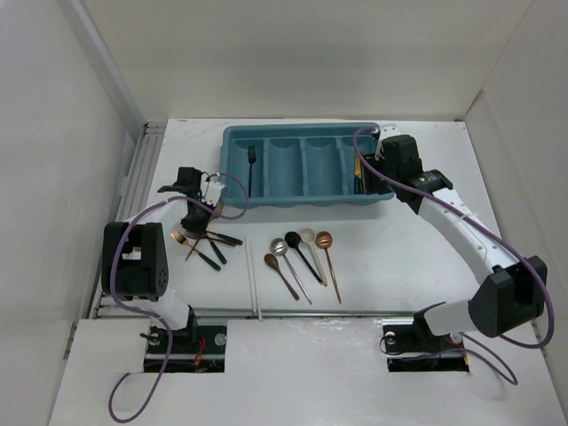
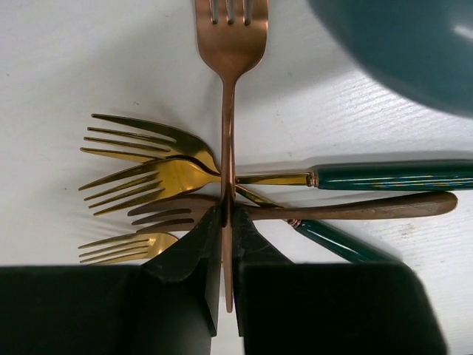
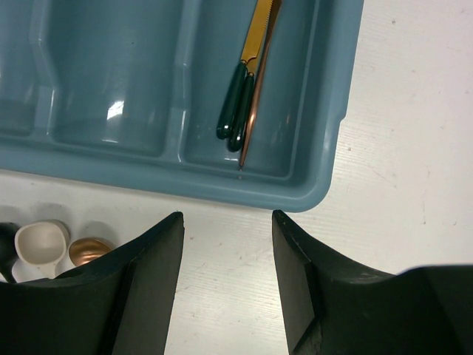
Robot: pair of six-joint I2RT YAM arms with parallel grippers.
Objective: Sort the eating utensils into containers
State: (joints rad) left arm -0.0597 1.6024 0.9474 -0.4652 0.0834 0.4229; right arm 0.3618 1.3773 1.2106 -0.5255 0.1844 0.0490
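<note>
My left gripper (image 1: pixel 194 221) (image 2: pixel 228 222) is shut on the handle of a copper fork (image 2: pixel 230 44), which crosses over a pile of gold forks with green handles (image 2: pixel 151 180) and a brown fork (image 2: pixel 355 208) on the table left of the teal tray (image 1: pixel 302 201). My right gripper (image 1: pixel 378 180) (image 3: pixel 228 223) is open and empty, over the table just in front of the tray's right near corner (image 3: pixel 310 194). The rightmost slot holds green-handled gold knives (image 3: pixel 238 103) and a copper one (image 3: pixel 255 96). A black fork (image 1: pixel 252 165) lies in the leftmost slot.
Several spoons (image 1: pixel 300 253) in copper, silver, black and cream lie in a row in front of the tray; three show in the right wrist view (image 3: pixel 44 244). The fork pile (image 1: pixel 203 243) lies at the left. White walls enclose the table. The tray's corner (image 2: pixel 414 52) is near the held fork.
</note>
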